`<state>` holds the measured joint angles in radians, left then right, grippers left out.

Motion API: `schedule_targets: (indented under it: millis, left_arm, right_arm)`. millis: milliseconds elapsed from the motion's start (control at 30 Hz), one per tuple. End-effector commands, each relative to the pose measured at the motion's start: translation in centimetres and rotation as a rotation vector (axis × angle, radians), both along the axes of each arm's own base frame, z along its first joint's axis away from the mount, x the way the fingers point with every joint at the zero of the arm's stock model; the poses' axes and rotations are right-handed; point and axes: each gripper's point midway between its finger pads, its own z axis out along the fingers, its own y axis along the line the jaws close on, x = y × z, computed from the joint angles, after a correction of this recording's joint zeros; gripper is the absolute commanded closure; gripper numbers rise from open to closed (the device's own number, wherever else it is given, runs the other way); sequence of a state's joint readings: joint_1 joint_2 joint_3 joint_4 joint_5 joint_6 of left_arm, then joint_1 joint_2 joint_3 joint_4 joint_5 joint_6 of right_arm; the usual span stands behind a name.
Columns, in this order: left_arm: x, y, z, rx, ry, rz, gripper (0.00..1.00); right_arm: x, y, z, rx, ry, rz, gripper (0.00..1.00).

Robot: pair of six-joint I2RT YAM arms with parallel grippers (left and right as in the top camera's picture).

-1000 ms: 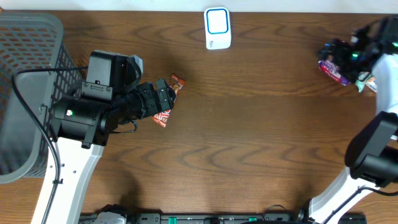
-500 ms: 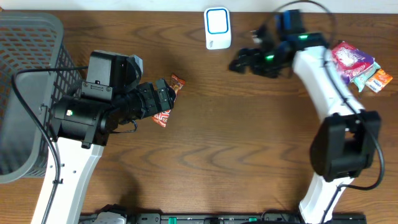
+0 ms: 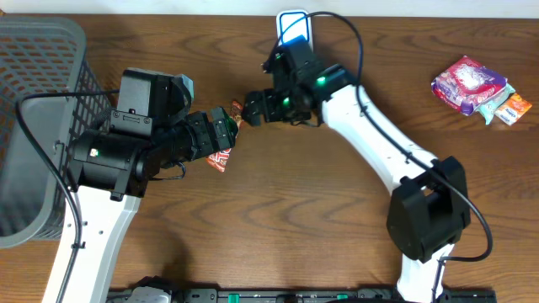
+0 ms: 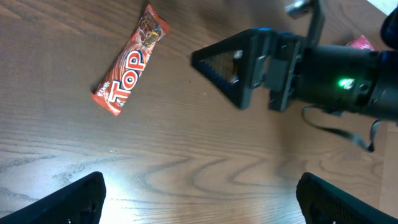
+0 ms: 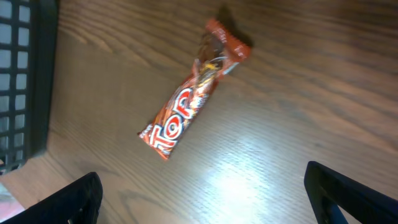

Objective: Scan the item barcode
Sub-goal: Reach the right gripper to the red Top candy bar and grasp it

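— Left hand (image 3: 221, 128)?
— Fingers wide apart, empty; poised above candy bar (image 4: 130, 62).
— Right hand (image 3: 257, 105)?
— Likewise spread, empty; just beside left hand.
— Bar's place?
— Flat on counter (image 3: 320, 210), between basket (image 3: 34, 84) and scanner (image 3: 295, 38).

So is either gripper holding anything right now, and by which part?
Nothing is held. The left gripper and right gripper are both open, and the red candy bar lies flat on the table, untouched.
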<state>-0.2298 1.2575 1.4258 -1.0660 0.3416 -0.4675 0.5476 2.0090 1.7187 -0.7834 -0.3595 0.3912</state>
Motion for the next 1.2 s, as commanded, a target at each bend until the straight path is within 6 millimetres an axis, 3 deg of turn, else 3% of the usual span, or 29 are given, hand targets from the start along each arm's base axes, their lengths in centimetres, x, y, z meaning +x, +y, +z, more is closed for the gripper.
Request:
schedule_targets:
  millis: [0, 200, 400, 633, 733, 1067, 1167]
  left_arm:
    - [0.2, 0.0, 0.4, -0.003, -0.01, -0.003, 0.02]
    - [0.2, 0.0, 0.4, -0.004, -0.01, -0.003, 0.02]
    - [0.2, 0.0, 0.4, -0.004, -0.01, -0.004, 0.02]
    - [0.2, 0.0, 0.4, -0.004, -0.01, -0.004, 0.02]
    - [0.2, 0.0, 0.4, -0.003, -0.01, -0.003, 0.02]
    - [0.2, 0.0, 0.4, -0.003, -0.01, -0.003, 0.02]
    - [0.2, 0.0, 0.4, -0.003, -0.01, -0.003, 0.02]
  right_arm:
    - [-0.2, 0.8, 0.7, -0.016, -0.037, -0.051, 0.01]
    - [1.0, 2.6, 0.9, 0.052, -0.051, -0.11, 0.01]
    - [2.9, 4.5, -2.1, 0.105, -0.016, -0.188, 0.01]
    - [2.5, 7.9, -6.4, 0.163, 0.054, -0.183, 0.25]
    - [2.0, 8.8, -7.4, 0.159, 0.063, -0.171, 0.28]
    - [0.6, 8.3, -12.7, 0.05, 0.164, -0.287, 0.31]
    - [0.2, 8.1, -14.6, 0.019, 0.184, -0.295, 0.43]
